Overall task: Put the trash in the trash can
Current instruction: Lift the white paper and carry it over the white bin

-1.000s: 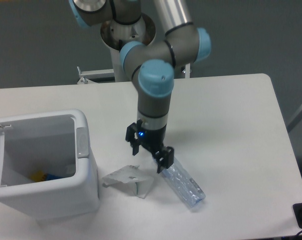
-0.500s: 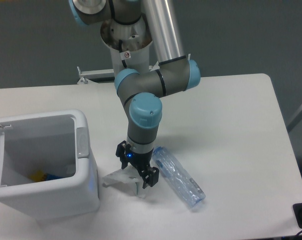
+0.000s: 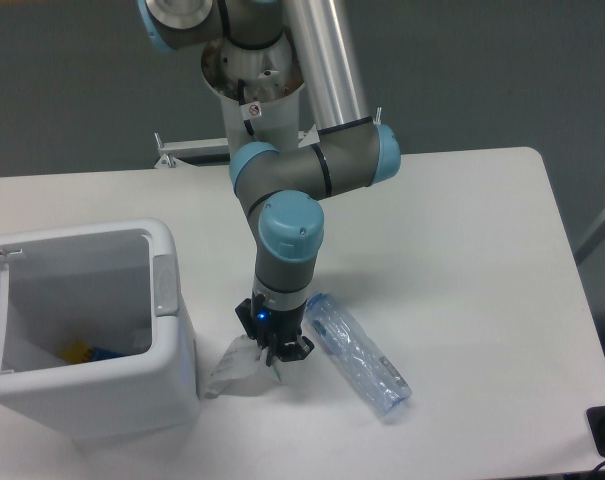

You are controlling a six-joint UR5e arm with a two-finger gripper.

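Since the card (image 3: 240, 362) is lying folded on the table (image 3: 462, 250), the gripper (image 3: 273, 350) is pressing down over it, fingers pinching its raised fold. Bottle (image 3: 357, 357) is lying just right, untouched. Can (image 3: 167, 290) is standing open, left.

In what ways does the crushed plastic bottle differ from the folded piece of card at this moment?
The bottle is clear and bluish; the card is opaque greyish-white. The bottle is the longer item. The bottle lies free on the table, while the gripper is down on the card's right end, seemingly pinching it. Both lie outside the trash can.
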